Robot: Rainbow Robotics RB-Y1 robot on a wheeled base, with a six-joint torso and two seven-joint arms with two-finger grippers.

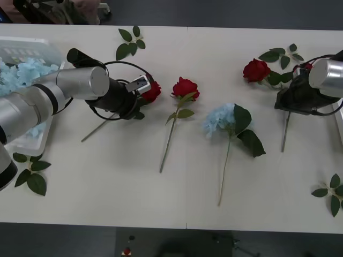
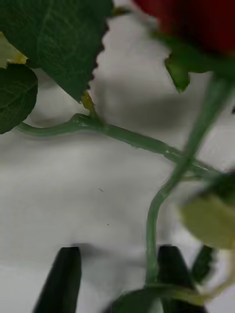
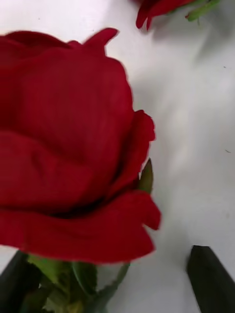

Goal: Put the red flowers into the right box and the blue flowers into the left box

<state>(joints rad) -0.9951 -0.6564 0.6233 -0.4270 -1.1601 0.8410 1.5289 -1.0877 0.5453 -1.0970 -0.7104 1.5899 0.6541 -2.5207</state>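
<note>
Front view: the left gripper [image 1: 140, 92] is sitting low over the table [image 1: 107, 182], against the leftmost red rose [image 1: 152, 91]; the right gripper [image 1: 292, 99] is hanging over the stem of the rightmost red rose [image 1: 256, 70]. Two more red roses [image 1: 185, 88] and one blue flower [image 1: 220, 119] are lying between them; more blue flowers [image 1: 21, 74] are lying in the left box [image 1: 32, 140]. Right wrist view: the black fingers [image 2: 61, 281] are standing apart, a green stem [image 2: 152, 220] running between them, unclamped. Left wrist view: the fingers [image 3: 210, 276] are standing apart around the rose's base, the bloom [image 3: 73, 146] sitting just above them.
</note>
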